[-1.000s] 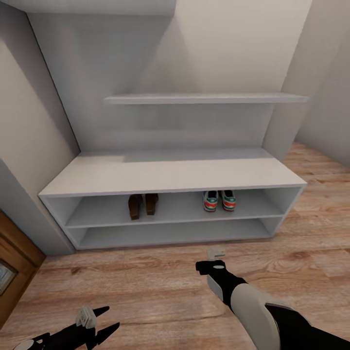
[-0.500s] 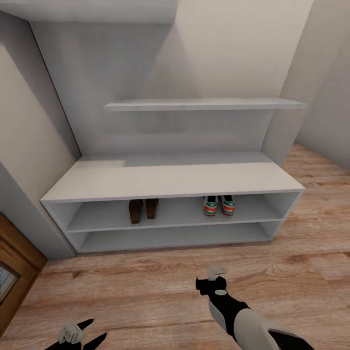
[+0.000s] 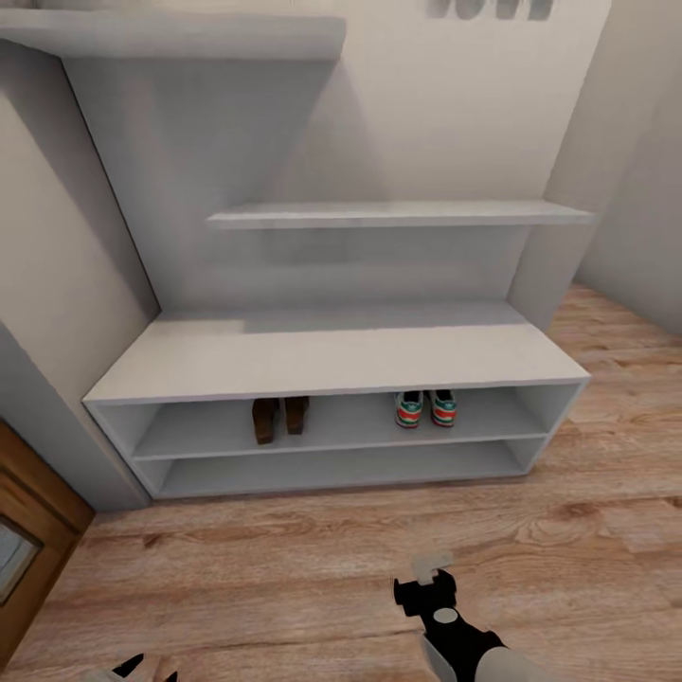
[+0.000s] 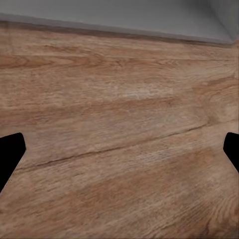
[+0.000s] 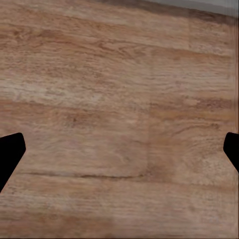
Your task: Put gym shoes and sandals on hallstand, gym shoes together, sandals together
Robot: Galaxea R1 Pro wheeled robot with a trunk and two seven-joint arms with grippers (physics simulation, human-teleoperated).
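The light grey hallstand (image 3: 332, 355), a wide bench top over two long low shelf slots with two stepped shelves on its back panel, stands against the wall on the light brown wood-grain plank floor (image 3: 313, 559). In its upper slot the two flat brown leather sandals (image 3: 279, 417) sit side by side toward the left, heels outward, and the two off-white lace-up gym shoes (image 3: 426, 407), with green stripes and red-orange heel patches, sit side by side toward the right, well apart from the sandals. No footwear is visible on the stretch of floor in front of the rack. Judged from this, all four pieces are on the rack and paired as asked, so the task looks complete or nearly so, with nothing obvious left to collect. The right gripper (image 3: 431, 573) hangs low over the floor in front of the rack, holding nothing; its wrist camera shows its dark fingers (image 5: 10, 152) spread wide over bare planks. The left gripper's fingers (image 4: 10, 154) are likewise spread wide apart with only wood between them.
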